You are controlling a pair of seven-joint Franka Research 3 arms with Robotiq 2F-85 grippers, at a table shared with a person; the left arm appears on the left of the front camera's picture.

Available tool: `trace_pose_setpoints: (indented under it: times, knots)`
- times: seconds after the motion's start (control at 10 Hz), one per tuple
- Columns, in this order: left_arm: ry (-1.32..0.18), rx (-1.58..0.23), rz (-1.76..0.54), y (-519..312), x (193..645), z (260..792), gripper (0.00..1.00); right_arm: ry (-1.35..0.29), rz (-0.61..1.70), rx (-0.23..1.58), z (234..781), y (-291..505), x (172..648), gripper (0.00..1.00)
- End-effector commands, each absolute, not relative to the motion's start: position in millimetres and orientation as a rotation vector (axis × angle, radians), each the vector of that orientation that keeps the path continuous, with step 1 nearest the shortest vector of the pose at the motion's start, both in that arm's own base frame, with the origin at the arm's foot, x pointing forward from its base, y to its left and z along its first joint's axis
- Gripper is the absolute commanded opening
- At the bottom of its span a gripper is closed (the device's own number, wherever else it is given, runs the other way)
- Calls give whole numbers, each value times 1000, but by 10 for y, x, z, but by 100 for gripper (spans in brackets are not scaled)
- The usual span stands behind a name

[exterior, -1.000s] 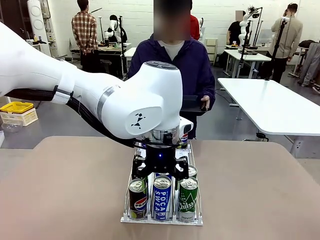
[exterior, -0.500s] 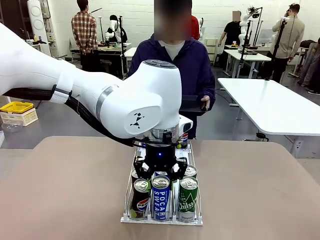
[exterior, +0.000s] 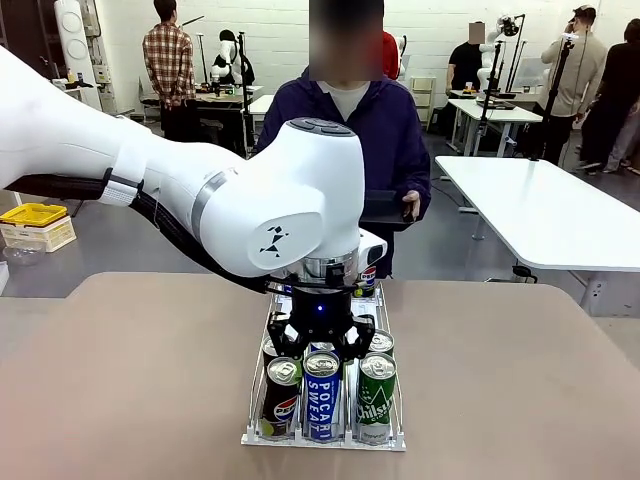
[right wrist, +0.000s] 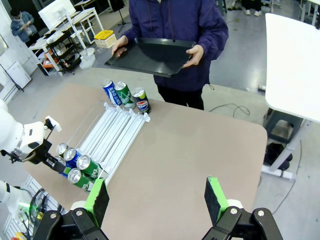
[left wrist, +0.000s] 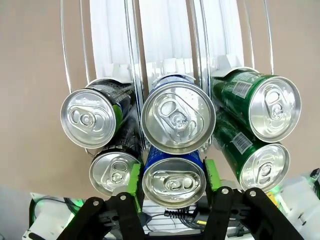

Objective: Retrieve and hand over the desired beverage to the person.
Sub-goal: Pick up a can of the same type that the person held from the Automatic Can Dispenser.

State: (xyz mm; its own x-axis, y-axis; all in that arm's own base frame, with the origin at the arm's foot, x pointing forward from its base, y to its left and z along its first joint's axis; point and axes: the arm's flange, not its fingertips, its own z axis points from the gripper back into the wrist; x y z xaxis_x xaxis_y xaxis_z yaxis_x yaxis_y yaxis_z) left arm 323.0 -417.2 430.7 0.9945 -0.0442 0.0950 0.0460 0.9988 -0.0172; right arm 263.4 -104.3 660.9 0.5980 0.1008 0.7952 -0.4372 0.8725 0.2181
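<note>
In the middle lane of the wire rack (exterior: 322, 442), near the robot's end of the tabletop (exterior: 500, 380), the left pincer (exterior: 320, 347) now sits low among the cans. A second ago it hung just as low with its jaws spread; it has since drawn in, and its green pads (left wrist: 134, 181) press either side of a blue can (left wrist: 172, 182). That looks to me like the grasp made (though nothing has lifted yet), so the next step is pulling the can clear of its green and dark neighbours, which crowd close on both sides. The right pincer (right wrist: 156, 200) hangs high over the near right of the tabletop, jaws wide and holding nothing. The person (exterior: 345, 130) waits at the far side with a black tray (right wrist: 150, 55) held out in both hands.
</note>
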Motion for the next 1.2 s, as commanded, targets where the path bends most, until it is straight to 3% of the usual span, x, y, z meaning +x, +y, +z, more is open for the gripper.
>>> trace_pose_setpoints:
  times: [0.0, 0.3, 0.5, 1.1]
  knots:
    - [-103, 21, -89, -4110, 3179, 4366, 0, -879, 329, 427, 6597, -1042, 2643, 100]
    - [-195, 120, -231, -4131, 2823, 5459, 0, -879, 329, 427, 6597, -1042, 2643, 100]
    - [-258, 94, -223, -4046, 2706, 6062, 0, -879, 329, 427, 6597, -1042, 2643, 100]
    - [-308, 27, -142, -3879, 2782, 6877, 0, -879, 329, 427, 6597, -1042, 2643, 100]
